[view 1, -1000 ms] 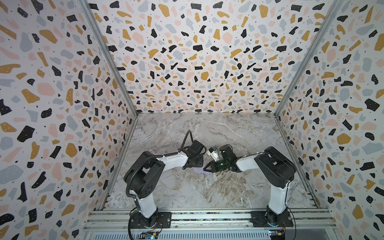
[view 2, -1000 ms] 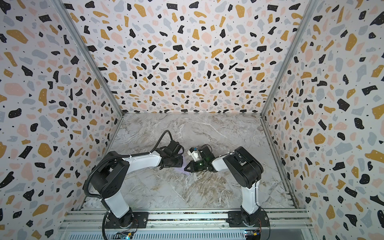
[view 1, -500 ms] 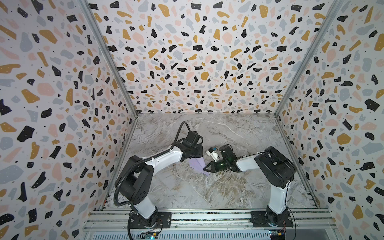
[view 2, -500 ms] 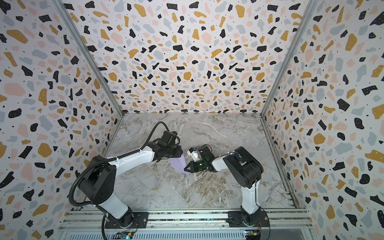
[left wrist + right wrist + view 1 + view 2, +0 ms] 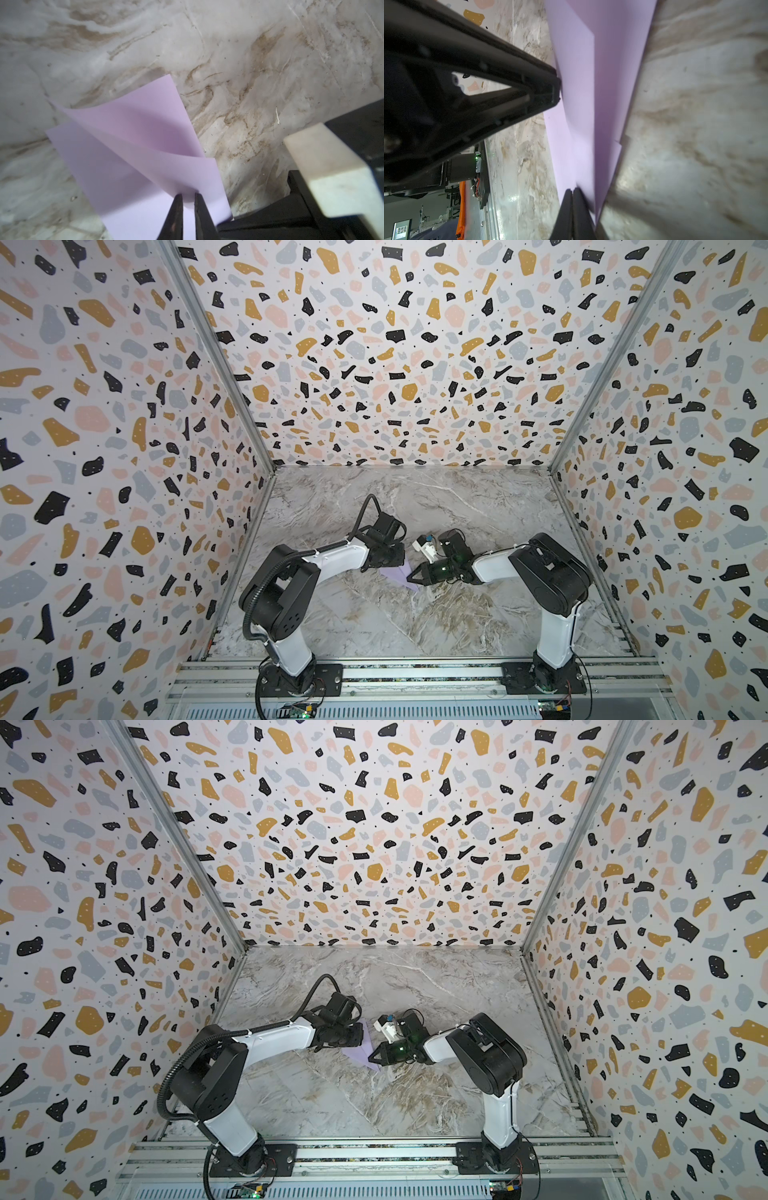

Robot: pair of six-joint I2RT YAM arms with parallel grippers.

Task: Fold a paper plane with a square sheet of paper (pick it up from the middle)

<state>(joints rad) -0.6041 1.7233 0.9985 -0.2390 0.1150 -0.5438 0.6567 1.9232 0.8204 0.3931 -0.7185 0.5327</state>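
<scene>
Left claw [image 5: 188,195] is over curled fold of lilac paper [image 5: 128,149], tips slightly apart; right claw [image 5: 572,190], tips together, clamps opposite edge

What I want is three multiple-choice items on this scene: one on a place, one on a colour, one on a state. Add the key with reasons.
1. Where is the paper sheet?
A) between the left end effector and the right end effector, around the middle of the table
B) at the table's far edge
C) at its near edge

2. Its colour?
A) yellow
B) pale lilac
C) green

3. The right end effector is:
A) wide open
B) far from the sheet
C) shut on the sheet's edge

Key:
1 A: both top views show it between the two arms' tips.
2 B: it is lilac in every view.
3 C: the right wrist view shows the jaws closed on the edge.
</scene>
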